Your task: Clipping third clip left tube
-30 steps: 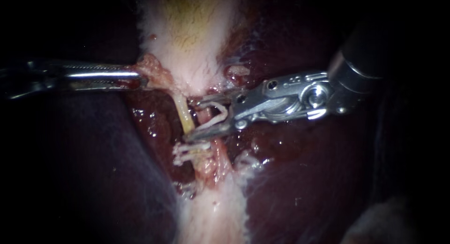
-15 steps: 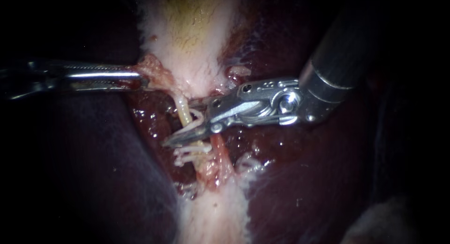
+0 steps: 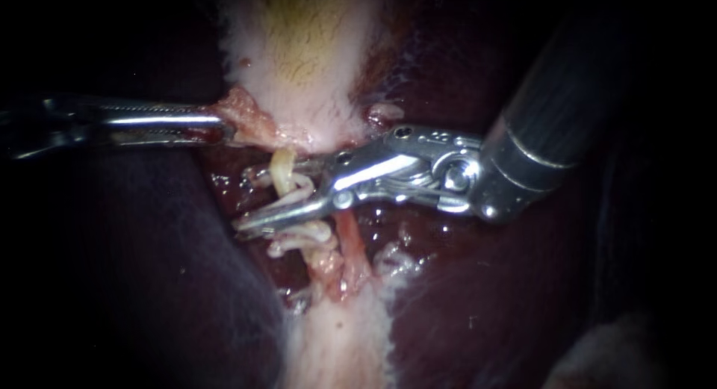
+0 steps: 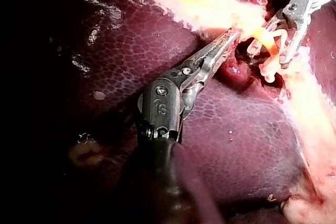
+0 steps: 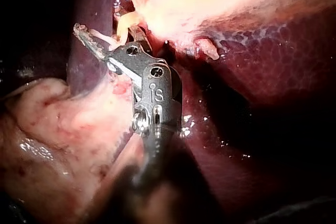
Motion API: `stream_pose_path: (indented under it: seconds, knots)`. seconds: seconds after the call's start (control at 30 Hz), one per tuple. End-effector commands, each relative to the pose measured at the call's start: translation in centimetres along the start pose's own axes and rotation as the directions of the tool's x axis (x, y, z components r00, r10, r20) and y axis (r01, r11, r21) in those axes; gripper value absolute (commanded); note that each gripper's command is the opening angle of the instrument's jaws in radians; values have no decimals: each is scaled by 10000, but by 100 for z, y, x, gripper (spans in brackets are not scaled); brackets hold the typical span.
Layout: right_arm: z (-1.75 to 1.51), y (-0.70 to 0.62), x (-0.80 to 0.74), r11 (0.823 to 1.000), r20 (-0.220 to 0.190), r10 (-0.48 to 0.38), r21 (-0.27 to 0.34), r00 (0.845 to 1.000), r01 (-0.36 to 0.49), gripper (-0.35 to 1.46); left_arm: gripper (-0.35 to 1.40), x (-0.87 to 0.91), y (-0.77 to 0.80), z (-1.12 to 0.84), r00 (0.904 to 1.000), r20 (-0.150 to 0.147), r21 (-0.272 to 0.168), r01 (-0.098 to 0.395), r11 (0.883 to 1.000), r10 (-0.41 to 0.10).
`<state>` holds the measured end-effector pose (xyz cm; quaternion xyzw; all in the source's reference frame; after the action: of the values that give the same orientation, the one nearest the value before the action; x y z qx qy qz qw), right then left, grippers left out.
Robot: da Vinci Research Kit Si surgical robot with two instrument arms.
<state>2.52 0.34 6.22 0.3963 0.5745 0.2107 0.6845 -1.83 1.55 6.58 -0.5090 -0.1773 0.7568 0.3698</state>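
With pink tissue clamped at nine o'clock by the slim left instrument, the white clip gripped by the steel right instrument should be squared across the pale-yellow left tube before closure.

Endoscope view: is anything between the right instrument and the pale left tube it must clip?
Nothing visible. The right instrument holds a white clip in its jaws, which straddle the left tube; other clips sit further along it, clear. The left instrument grips tissue off to one side.

Left tube partly hidden behind the right tool and its clip.
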Motion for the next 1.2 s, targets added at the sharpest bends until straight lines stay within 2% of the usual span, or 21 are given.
stream_pose_path:
  seconds: [0.03,0.13,0.23,0.63,0.8,0.97,1.1,1.2]
  knots:
    - [-1,-5,7,10000,-96,21,42,10000,-21,46,-35,0,0,0,10000,-3,-7,0,10000,0]
    - [-2,-13,18,9999,-262,71,121,9996,-68,45,-35,0,-1,0,10000,-3,-10,-1,10000,1]
    - [-2,-16,22,9999,-280,92,102,9996,-89,45,-35,0,-1,0,10000,-3,-10,-1,10000,1]
    - [-17,-2,17,9967,-430,803,-109,9958,-808,30,-35,0,-2,1,10000,-3,-10,-1,10000,1]
    - [-23,0,15,9944,-472,1038,-139,9935,-1045,14,-35,0,-2,1,10000,-3,-9,-1,10000,1]
    - [-26,-1,14,9902,-492,1387,-89,9891,-1393,-8,-35,0,-2,1,10000,-3,-9,-1,10000,1]
    - [-31,-1,12,9743,-540,2252,29,9728,-2253,-35,-35,0,-2,1,10000,-3,-9,-1,10000,1]
    - [-35,0,11,9729,-481,2311,23,9717,-2313,-35,-35,0,-2,1,10000,-3,-9,-1,10000,1]
